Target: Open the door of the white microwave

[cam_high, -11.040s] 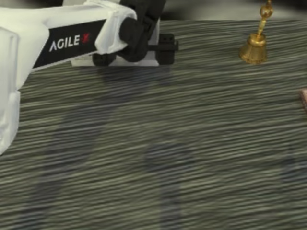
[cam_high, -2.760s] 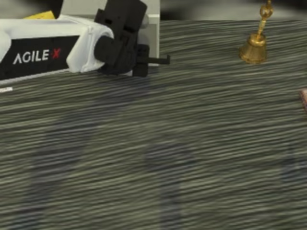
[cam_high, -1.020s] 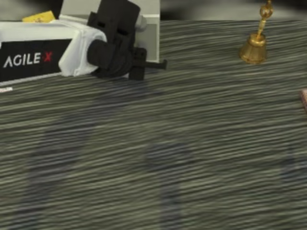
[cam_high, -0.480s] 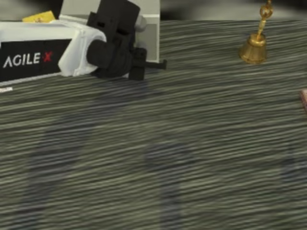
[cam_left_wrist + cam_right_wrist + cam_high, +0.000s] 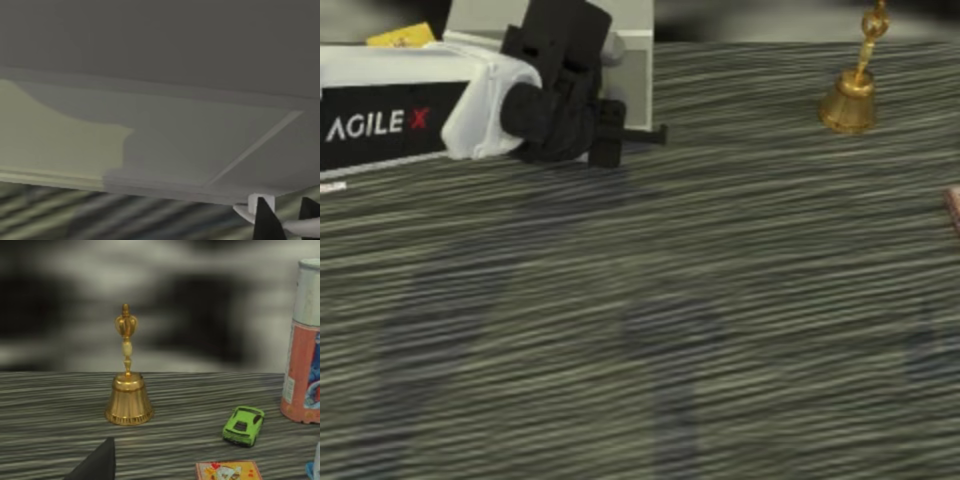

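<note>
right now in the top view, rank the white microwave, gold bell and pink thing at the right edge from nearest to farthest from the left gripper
1. white microwave, far edge, right behind the left gripper.
2. gold bell, far right.
3. pink thing, at the right edge, cut off.

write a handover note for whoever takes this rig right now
Left pincer: at the front of the white microwave, far left of the table; grip unreadable.
Right pincer: idle, facing the gold bell.
Door: seems to fill the left wrist view; how far open is unclear.
Done: left arm reached the microwave.
Left: confirm the door is swung open.
</note>
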Action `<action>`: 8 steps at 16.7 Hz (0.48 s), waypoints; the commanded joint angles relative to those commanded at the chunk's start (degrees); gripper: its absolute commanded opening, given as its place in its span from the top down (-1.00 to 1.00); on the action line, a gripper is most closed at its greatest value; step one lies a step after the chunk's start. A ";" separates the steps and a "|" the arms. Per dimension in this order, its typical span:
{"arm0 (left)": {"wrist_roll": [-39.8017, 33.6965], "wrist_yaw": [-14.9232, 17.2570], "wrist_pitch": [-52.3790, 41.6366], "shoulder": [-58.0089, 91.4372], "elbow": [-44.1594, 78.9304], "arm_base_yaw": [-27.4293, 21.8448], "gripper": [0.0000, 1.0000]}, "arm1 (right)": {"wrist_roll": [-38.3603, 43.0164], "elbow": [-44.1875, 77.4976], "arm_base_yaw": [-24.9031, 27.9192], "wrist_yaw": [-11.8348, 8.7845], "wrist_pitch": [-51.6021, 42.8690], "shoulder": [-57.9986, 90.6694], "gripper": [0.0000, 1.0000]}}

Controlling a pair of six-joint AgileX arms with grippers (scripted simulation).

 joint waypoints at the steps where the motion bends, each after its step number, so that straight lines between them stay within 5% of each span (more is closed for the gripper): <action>1: -0.31 0.45 -0.01 0.12 0.19 -0.49 1.00 | 0.00 0.00 0.00 0.00 0.00 0.00 -1.00; 8: 3.32 2.77 1.42 -2.09 -3.08 0.93 1.00 | 0.00 0.00 0.00 0.00 0.00 0.00 -1.00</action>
